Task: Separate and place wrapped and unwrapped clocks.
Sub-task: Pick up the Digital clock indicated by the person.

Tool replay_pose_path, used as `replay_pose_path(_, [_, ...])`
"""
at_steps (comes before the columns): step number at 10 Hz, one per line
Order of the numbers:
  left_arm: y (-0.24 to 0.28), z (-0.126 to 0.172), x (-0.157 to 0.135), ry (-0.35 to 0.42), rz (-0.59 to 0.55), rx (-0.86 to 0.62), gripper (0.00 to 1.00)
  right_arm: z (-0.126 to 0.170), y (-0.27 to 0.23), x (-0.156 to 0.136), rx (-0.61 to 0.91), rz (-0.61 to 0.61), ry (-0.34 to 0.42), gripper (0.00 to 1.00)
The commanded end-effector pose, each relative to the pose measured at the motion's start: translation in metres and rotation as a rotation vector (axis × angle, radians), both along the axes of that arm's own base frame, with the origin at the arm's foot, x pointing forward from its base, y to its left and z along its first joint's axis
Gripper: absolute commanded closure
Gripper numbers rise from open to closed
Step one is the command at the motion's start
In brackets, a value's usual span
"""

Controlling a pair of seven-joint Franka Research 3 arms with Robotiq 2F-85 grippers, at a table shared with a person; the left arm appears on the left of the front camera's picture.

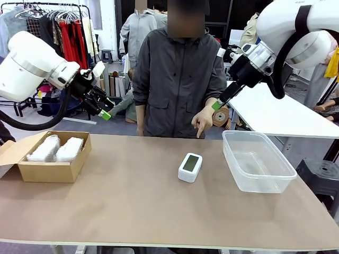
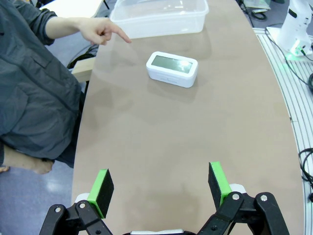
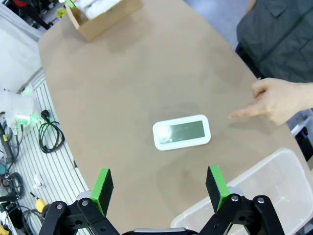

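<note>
Left gripper (image 2: 161,191) and right gripper (image 3: 159,188) hang above the bench (image 1: 132,211), fingers apart, holding nothing. Bare white clock (image 1: 189,166) lies mid-bench near a clear tub (image 1: 265,182); two wrapped clocks (image 1: 46,149) sit in a cardboard box (image 1: 50,172).

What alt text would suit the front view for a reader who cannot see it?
A bare white digital clock lies in the middle of a brown table, a person's hand pointing toward it. A cardboard box with two bubble-wrapped bundles sits left, a clear tub right; the left tool and right tool hover open above.
</note>
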State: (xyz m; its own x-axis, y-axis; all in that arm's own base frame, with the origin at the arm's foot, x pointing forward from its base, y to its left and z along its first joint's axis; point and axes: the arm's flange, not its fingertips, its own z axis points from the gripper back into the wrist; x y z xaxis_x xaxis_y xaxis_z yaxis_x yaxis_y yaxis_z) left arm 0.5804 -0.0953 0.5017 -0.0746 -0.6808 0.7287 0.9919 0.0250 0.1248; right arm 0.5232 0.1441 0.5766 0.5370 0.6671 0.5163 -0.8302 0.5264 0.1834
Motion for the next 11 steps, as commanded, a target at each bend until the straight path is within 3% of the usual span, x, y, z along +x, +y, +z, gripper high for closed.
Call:
replay_pose_path(1, [0.001, 0.001, -0.002, -0.007, -0.004, 0.001, 0.00, 0.000, 0.000, 0.000, 0.000, 0.000, 0.000, 0.00])
replay_pose_path(3, [0.001, 0.001, -0.002, -0.007, -0.004, 0.001, 0.00, 0.004, 0.021, -0.005, -0.019, -0.167, 0.053, 0.00])
replay_pose_path(6, [0.001, 0.001, -0.002, -0.007, -0.004, 0.001, 0.00, -0.003, 0.062, -0.021, -0.102, -0.317, 0.139, 0.00])
replay_pose_path(7, [0.001, 0.001, -0.002, -0.007, -0.004, 0.001, 0.00, -0.013, 0.076, -0.021, -0.190, -0.470, 0.161, 0.00])
replay_pose_path(8, [0.001, 0.001, -0.002, -0.007, -0.004, 0.001, 0.00, -0.024, 0.092, -0.021, -0.266, -0.586, 0.133, 0.00])
replay_pose_path(9, [0.001, 0.001, -0.002, -0.007, -0.004, 0.001, 0.00, -0.037, 0.107, -0.021, -0.310, -0.666, 0.179, 0.00])
replay_pose_path(11, [0.001, 0.001, -0.002, -0.007, -0.004, 0.001, 0.00, -0.055, 0.119, -0.015, -0.403, -0.711, 0.171, 0.00])
